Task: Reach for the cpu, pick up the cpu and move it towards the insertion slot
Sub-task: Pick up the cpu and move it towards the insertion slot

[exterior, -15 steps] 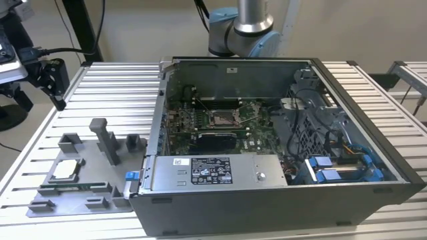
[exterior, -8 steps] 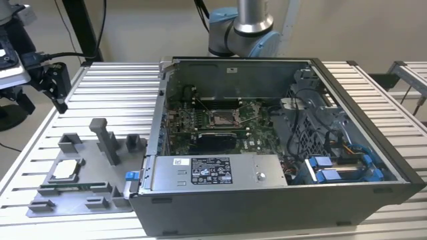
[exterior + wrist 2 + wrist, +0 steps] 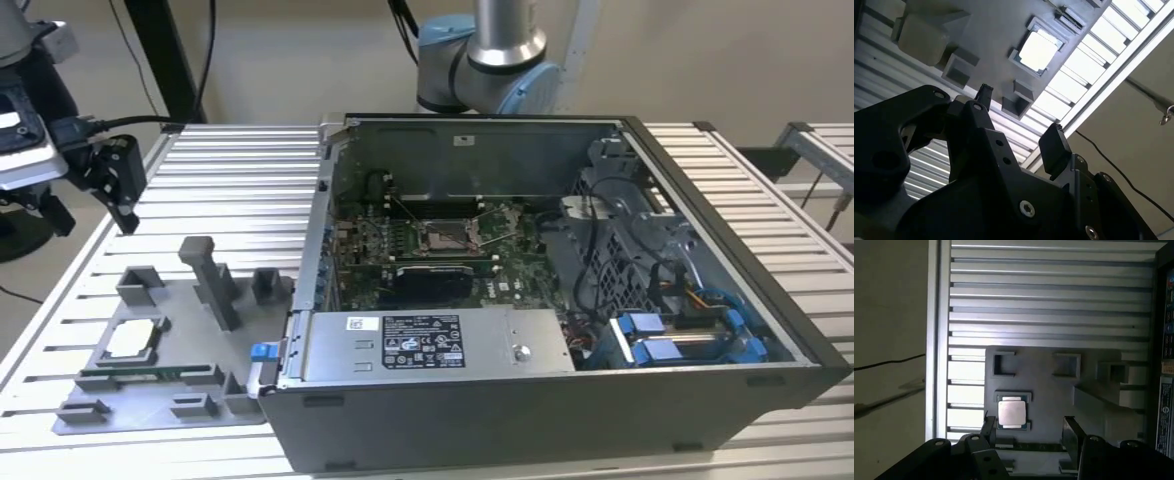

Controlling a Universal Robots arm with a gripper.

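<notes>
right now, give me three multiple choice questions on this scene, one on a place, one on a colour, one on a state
1. Where does the cpu lie?
A in the insertion slot
B in a recess of the grey tray
C between the fingers

2. What colour is the circuit board around the insertion slot?
A green
B red
C white

3. How is the gripper?
A shut on the cpu
B open and empty
C shut on a cable

Answers: 1 B, it sits in the tray's recess; 2 A, green shows round the socket; 3 B, its fingers stand apart with nothing between.
</notes>
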